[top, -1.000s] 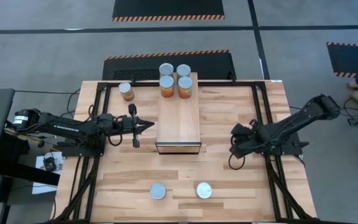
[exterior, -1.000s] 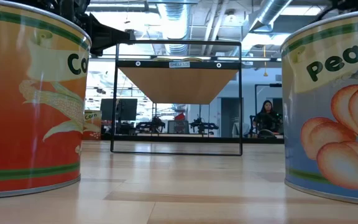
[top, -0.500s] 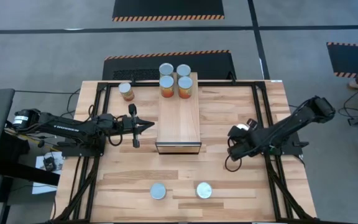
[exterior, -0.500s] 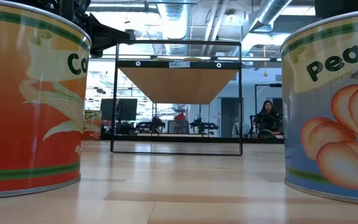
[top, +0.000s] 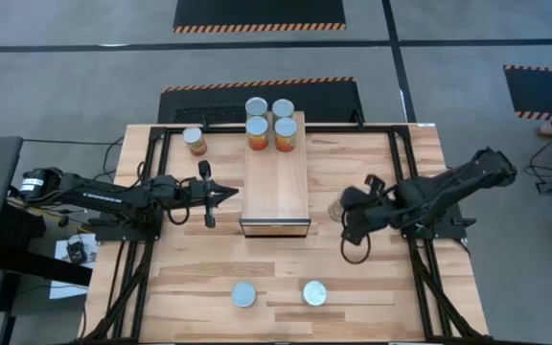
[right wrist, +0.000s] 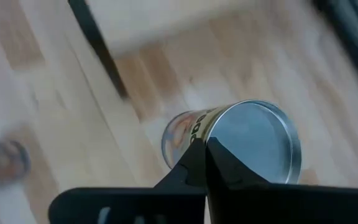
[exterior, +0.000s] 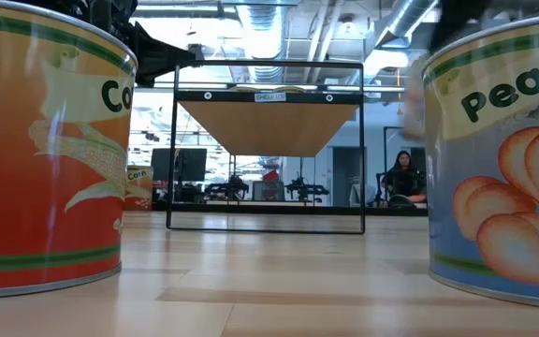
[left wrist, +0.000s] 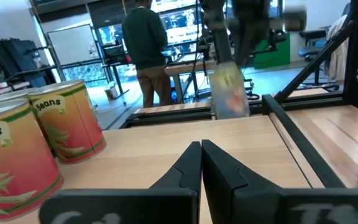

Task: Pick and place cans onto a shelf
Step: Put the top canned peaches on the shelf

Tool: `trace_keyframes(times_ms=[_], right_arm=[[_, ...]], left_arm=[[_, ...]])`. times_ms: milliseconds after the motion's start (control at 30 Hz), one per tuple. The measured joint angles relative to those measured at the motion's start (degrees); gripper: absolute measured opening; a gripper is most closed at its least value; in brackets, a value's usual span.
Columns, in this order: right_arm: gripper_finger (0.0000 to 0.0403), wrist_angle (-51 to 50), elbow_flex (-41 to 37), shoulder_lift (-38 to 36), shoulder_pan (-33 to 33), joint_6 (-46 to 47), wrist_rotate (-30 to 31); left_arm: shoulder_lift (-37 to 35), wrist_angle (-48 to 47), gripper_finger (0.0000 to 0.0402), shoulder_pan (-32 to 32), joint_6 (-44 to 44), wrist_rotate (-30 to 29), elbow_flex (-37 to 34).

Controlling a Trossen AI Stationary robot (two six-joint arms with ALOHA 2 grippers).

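The shelf (top: 276, 177) lies mid-table with several cans (top: 270, 123) standing on its far end. One can (top: 195, 141) stands on the table at the far left. Two more stand near the front edge: a corn can (top: 244, 294) and a peach can (top: 313, 292). Another can (top: 336, 208) shows blurred right of the shelf, its silver top (right wrist: 253, 140) just beyond my right gripper (right wrist: 207, 149), which is shut on the can's rim. My left gripper (top: 233, 195) hovers shut beside the shelf's left side. My right gripper's shut fingertips (right wrist: 211, 154) stand at the near rim of the can's silver top (right wrist: 229, 134), holding it on a slant from the table's right. The can's thin rim is pinched between the fingers.
Black frame rails (top: 412, 192) run along the table's left and right sides. In the low view the corn can (exterior: 45, 150) and the peach can (exterior: 503, 159) fill the foreground. Bare wood lies between the shelf and the front cans. People stand in the room beyond the table.
My right gripper has gone toward the table's left edge, nearer the shelf. A can that did not show beside it before now shows blurred just left of its fingers.
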Motion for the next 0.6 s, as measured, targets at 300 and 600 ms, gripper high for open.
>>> trace_keyframes(times_ms=[300,600], right_arm=[[0.0007,0.1,24.1,12.1,-8.8,-15.6,3.7],[0.0008,-0.2,38.6,26.2,-19.1,-24.9,-4.2]], left_arm=[[0.0,-0.3,0.0002,0.0,-0.1,-0.3,0.0],[0.0,-1.4,0.0002,0.0,-0.6,-0.5,0.0]])
